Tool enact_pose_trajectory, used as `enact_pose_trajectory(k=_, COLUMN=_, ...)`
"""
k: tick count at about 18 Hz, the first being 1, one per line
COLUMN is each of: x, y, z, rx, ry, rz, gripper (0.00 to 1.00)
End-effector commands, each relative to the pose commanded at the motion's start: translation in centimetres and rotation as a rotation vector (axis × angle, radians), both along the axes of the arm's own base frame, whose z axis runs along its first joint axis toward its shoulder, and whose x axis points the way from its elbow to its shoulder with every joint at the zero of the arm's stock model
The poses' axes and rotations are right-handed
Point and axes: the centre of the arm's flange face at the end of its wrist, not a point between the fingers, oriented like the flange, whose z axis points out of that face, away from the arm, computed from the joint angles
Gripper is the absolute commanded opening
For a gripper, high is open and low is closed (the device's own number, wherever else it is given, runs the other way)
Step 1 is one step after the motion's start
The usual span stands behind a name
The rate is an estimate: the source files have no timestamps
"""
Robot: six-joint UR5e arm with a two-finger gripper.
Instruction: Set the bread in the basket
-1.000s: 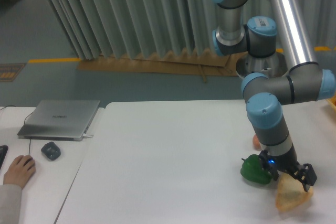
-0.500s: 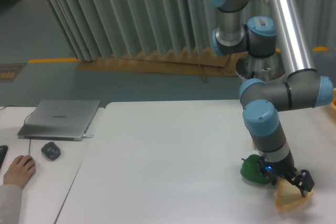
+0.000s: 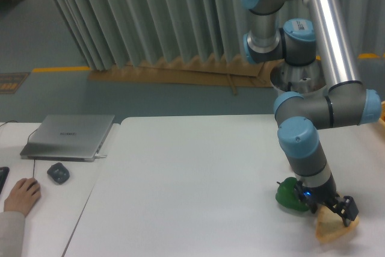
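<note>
Green pepper (image 3: 291, 194) lying just left of bread (image 3: 332, 228) on desk (image 3: 192, 185); claw (image 3: 334, 210) straddling bread, grip indiscernible; basket (image 3: 382, 111) corner showing at right edge.

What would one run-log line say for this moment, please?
phase: reaching for bread | gripper: down over bread, jaws unclear | bread: on table, beside green pepper | basket: barely visible

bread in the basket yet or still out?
Out. The bread lies on the white table beside the green pepper, with the gripper down at it. Only a basket corner shows, far right.
</note>
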Motion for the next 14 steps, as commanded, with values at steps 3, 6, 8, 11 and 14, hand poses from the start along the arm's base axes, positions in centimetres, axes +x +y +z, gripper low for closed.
enact_pose_trajectory(k=3, x=0.0, y=0.0, z=-0.1, rx=0.006, ry=0.000, rz=0.022, gripper=0.33)
enact_pose_trajectory(k=6, x=0.1, y=0.1, z=0.1, rx=0.013, ry=0.001, rz=0.033, gripper=0.18)
enact_pose_trajectory(k=8, x=0.1, y=0.1, z=0.1, rx=0.018, ry=0.002, rz=0.051, gripper=0.17)
enact_pose_trajectory(k=11, x=0.1, y=-0.1, z=0.6, rx=0.026, ry=-0.002, rz=0.049, gripper=0.17)
enact_pose_trajectory(k=14, x=-0.3, y=-1.5, z=3.3, rx=0.115, ry=-0.065, rz=0.058, gripper=0.17)
